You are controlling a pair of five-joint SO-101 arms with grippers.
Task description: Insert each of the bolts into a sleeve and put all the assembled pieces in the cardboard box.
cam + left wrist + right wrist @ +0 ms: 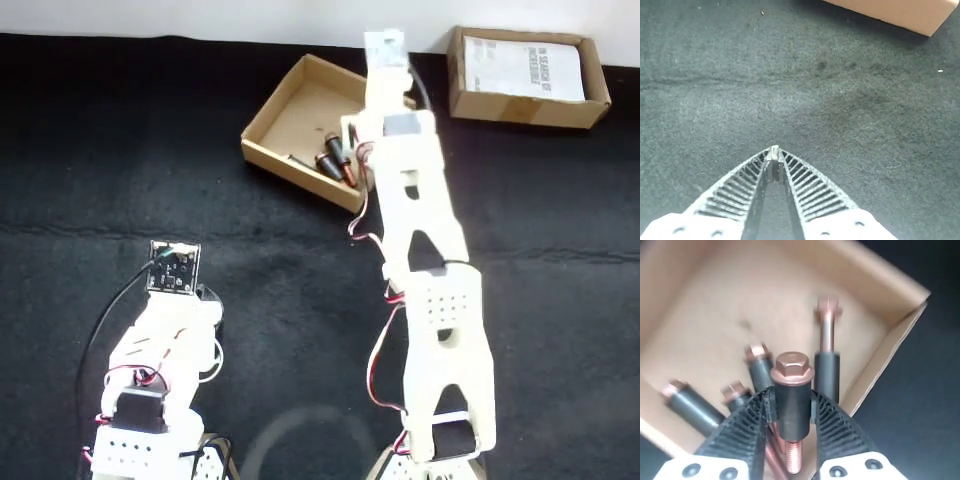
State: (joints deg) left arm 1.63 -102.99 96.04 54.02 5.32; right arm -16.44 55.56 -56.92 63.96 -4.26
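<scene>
My right gripper [792,397] is shut on an assembled piece [791,371], a copper bolt in a black sleeve, held upright over the open cardboard box [730,295]. Several more sleeved bolts [827,360] lie on the box floor below it. In the high view the right arm [420,200] stretches across the table to the box [290,110], where the dark pieces [338,160] lie by the near wall. My left gripper [773,152] is shut with nothing in it, low over the black cloth, with the box wall [895,12] farther off. The left arm [165,340] is folded at the near left.
A second cardboard box [527,100] with a printed sheet in it stands at the back right. Black cloth [120,150] covers the table, with open room on the left and between the arms.
</scene>
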